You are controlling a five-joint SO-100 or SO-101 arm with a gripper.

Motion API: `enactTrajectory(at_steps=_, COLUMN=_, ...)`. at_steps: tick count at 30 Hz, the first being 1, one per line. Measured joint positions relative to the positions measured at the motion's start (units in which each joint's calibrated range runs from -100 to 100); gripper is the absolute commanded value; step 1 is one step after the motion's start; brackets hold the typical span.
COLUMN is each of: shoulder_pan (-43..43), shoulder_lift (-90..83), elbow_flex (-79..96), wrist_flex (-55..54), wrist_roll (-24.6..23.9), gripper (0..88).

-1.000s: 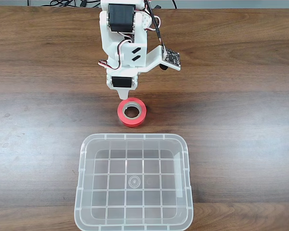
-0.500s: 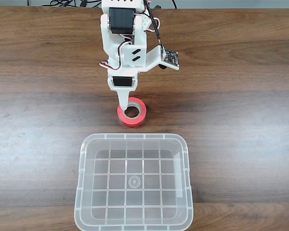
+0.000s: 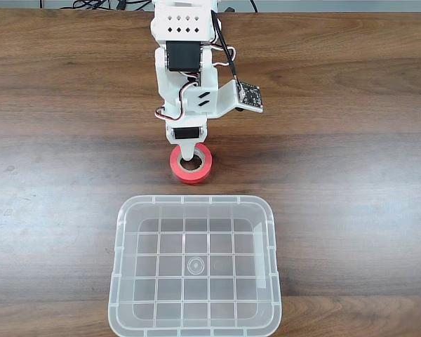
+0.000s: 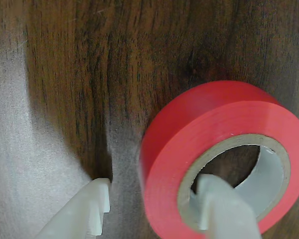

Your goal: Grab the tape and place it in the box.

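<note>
Red tape (image 3: 192,164) lies flat just beyond the clear box (image 3: 195,203).

A dark wooden table (image 3: 351,175) with lengthwise grain is seen across the fixed view. Black cables (image 3: 91,4) are seen at its far edge. In the wrist view, its grain (image 4: 89,74) is shown close up.

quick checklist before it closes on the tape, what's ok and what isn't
1. Jaws straddle the tape wall, one finger inside the core, the other outside: ok.
2. Gripper open wide enough: ok.
3. Tape lying flat on the table: ok.
4. Fingers low enough for a firm grip: cannot tell.
5. Box empty and open, just in front of the tape in the fixed view: ok.
6. Path from tape to box unobstructed: ok.
</note>
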Motion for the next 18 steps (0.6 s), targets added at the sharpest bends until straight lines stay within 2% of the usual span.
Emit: enactTrajectory(at_steps=18, shoulder_pan=0.0, shoulder_lift=0.2, elbow_flex=-2.4, wrist_flex=1.5, wrist_roll=1.0, gripper=6.7)
